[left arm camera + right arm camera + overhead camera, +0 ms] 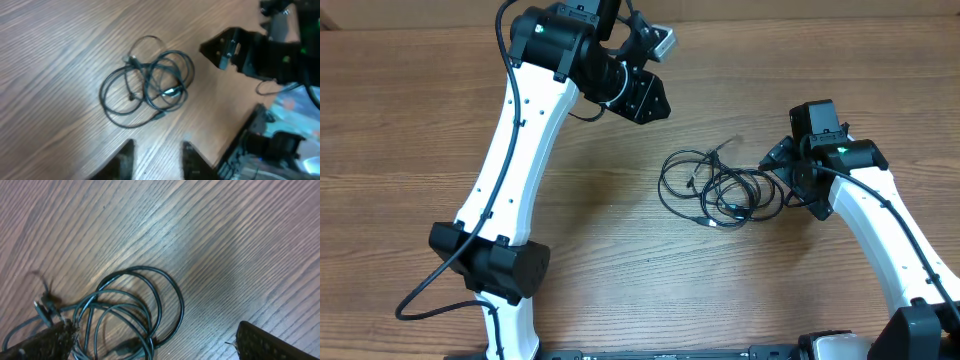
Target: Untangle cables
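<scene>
We find the left gripper [157, 161] held high over the far side of the table [600, 230], fingers parted and empty, with the cables [720, 185] well apart from it, off toward the right arm. The cables lie flat as one knot of overlapping loops, its longer run going across the table from left to right. The right gripper [152, 342] is plainly the nearer: it stands wide open at the bundle's right edge, the nearest loops reaching between its fingers, so we judge the grasp falls to it.
</scene>
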Available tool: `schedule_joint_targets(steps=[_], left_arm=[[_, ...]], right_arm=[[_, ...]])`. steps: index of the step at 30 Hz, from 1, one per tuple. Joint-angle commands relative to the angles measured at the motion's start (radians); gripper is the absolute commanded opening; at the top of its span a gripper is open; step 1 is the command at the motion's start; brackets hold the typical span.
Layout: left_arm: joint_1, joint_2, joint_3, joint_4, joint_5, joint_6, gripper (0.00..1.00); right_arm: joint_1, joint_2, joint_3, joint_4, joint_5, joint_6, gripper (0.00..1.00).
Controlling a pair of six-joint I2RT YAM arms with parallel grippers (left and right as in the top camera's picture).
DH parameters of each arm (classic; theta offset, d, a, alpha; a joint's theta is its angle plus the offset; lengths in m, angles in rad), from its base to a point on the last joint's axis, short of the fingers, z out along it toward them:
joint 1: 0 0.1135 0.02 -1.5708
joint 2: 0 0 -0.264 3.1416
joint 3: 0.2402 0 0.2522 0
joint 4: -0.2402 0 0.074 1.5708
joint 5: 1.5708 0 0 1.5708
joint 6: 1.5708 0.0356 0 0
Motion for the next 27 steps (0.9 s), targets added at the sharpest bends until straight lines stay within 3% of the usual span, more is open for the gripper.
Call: schedule_joint_targets(steps=[1,12,23,27], left_arm=[[-0.018,-0.014,-0.008,0.001,-0.094,-0.007,0.38],[-0.046,0.163,-0.009,0.001,-0.167,-0.010,0.64],[-0.050,0.404,-0.009,-0.002,-0.171,0.031,0.72],[-0.063,0.454,-0.009,0.021,-0.234,0.030,0.77]], right_arm=[[0.003,0.003,-0.006,0.000,-0.072,-0.122,1.00],[0.003,0.003,-0.006,-0.051,-0.093,-0.167,1.00],[0.003,0.003,-0.006,-0.054,-0.100,-0.167,1.00],[0.003,0.003,-0.006,-0.054,-0.100,-0.167,1.00]])
